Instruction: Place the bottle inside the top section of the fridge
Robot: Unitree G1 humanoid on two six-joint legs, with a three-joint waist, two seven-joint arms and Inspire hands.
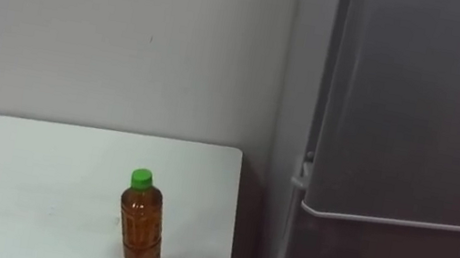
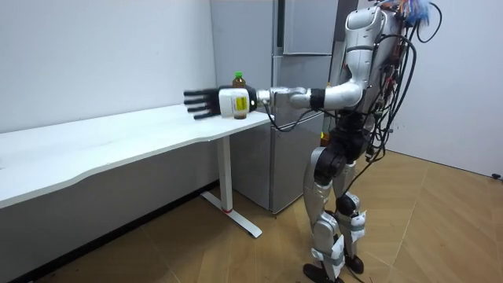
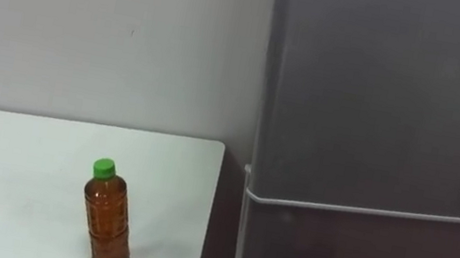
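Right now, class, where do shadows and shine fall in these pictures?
Room view: the table throws a dark shadow on the wall below it. Left eye view: the fridge door has a soft sheen, no hard glare; the bottle casts hardly any shadow.

Left arm extends level, the left hand [image 2: 208, 103] with fingers spread.
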